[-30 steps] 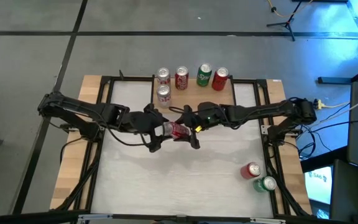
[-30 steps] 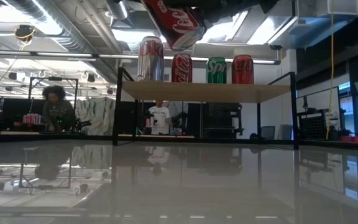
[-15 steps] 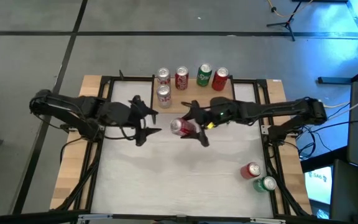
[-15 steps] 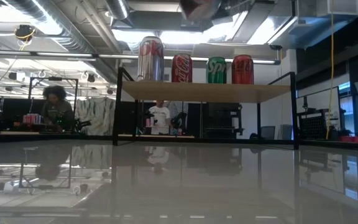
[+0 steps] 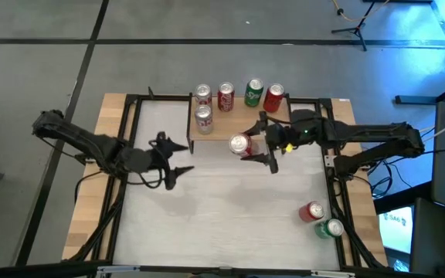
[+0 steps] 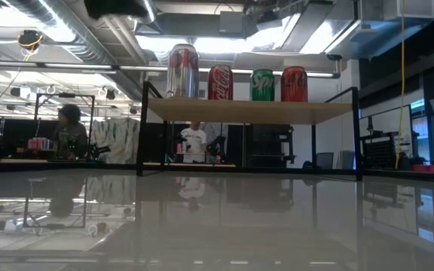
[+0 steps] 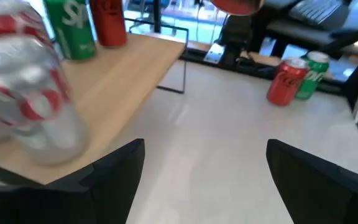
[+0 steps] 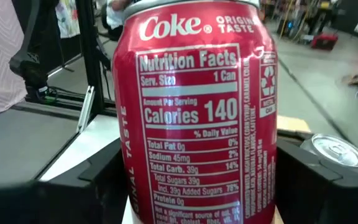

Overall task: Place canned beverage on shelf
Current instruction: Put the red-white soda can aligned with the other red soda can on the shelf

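At the upper middle of the high view, my right gripper [image 5: 263,147] has its jaws closed around the red Coke can [image 5: 240,144], carried to the front edge of the shelf [image 5: 221,124]. Next I must set it upright on the free plank, clear of the silver can [image 5: 203,116]; my left gripper [image 5: 178,157] waits left of centre with its jaws open and empty.

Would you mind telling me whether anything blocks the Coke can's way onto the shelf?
Nothing visible does. The right claw holds the Coke can at the front edge of the shelf, where the plank is bare. The five cans already there stand farther back and toward its left end.
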